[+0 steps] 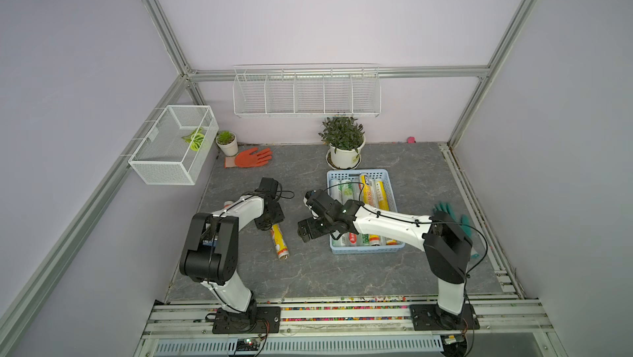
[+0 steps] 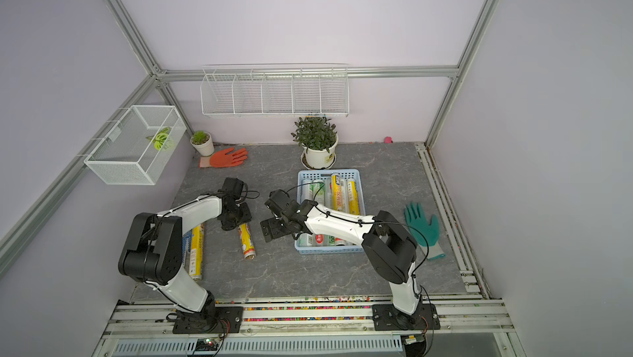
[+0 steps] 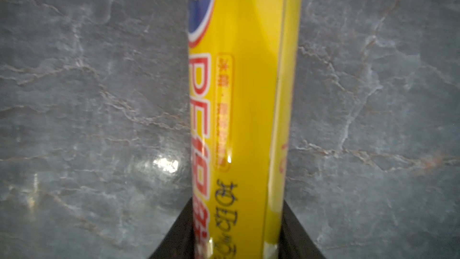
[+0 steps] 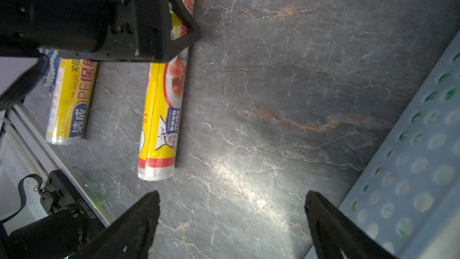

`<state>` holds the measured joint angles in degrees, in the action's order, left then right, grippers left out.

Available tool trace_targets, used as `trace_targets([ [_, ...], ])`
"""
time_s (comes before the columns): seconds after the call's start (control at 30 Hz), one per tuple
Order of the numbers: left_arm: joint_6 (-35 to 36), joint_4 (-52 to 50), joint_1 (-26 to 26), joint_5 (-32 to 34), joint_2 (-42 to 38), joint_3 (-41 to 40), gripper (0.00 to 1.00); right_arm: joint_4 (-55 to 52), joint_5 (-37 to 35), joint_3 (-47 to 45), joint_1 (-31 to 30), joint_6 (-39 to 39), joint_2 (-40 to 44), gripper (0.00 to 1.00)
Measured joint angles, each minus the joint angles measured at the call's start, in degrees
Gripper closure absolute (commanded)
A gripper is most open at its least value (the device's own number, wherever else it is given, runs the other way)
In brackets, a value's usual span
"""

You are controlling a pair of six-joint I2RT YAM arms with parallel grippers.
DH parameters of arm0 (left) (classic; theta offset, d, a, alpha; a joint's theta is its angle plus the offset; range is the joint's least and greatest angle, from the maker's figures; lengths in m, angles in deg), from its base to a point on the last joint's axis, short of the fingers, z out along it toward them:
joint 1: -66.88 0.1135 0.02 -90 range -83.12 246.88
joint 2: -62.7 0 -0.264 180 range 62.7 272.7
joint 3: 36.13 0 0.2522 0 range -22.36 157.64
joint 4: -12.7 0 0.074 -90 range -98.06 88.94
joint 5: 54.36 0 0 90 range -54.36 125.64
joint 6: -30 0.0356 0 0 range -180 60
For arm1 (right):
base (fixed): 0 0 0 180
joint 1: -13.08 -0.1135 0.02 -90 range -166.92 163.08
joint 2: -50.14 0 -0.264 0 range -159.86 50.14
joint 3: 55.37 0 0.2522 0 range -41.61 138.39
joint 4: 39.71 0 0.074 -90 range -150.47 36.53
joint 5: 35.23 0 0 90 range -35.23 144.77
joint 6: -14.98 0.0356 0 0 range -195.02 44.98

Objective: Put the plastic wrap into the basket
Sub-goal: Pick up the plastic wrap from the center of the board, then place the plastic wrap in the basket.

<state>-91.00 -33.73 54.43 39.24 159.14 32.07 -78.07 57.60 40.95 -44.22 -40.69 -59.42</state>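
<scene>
yellow roll [image 3: 239,121] between left fingers [image 3: 175,235], seemingly pinched

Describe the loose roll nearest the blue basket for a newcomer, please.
Find the blue basket on the grey table. Beside it lies a yellow roll, gripped by the left end effector. Unlike the other loose roll, under the left arm, it shows a cartoon chef.

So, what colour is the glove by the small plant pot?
Orange-red glove, clearest in a top view.
</scene>
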Motion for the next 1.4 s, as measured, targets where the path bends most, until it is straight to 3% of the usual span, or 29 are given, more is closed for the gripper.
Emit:
trace_targets([
  [0.2,-0.2,-3.4,-1.8,1.7,-1.2,0.2,0.70,0.6,-0.1,-3.3,0.6,0.8,4.8,0.03],
  [0.33,-1.4,-6.3,-5.0,1.6,-7.0,0.2,0.70,1.8,-0.7,-6.7,1.8,1.7,9.4,0.03],
  [0.47,-3.9,-5.4,-8.6,-2.2,-13.4,1.5,0.72,3.2,-2.4,-11.6,3.9,3.1,14.9,0.03],
  [0.67,-7.6,-0.3,-16.2,-6.9,-15.8,5.4,0.73,3.9,-7.7,-20.7,7.8,6.4,25.3,0.03],
  [0.87,-10.2,5.3,-25.1,-10.1,-12.2,10.0,0.73,4.3,-12.1,-28.7,12.5,8.6,37.2,0.03],
  [1.07,-11.0,8.2,-30.8,-11.6,-4.8,16.2,0.73,4.2,-13.7,-34.8,17.0,11.1,44.4,0.03],
  [1.4,-14.0,9.8,-33.0,-12.7,3.2,21.2,0.75,4.0,-13.9,-38.3,18.7,13.1,47.3,0.03],
])
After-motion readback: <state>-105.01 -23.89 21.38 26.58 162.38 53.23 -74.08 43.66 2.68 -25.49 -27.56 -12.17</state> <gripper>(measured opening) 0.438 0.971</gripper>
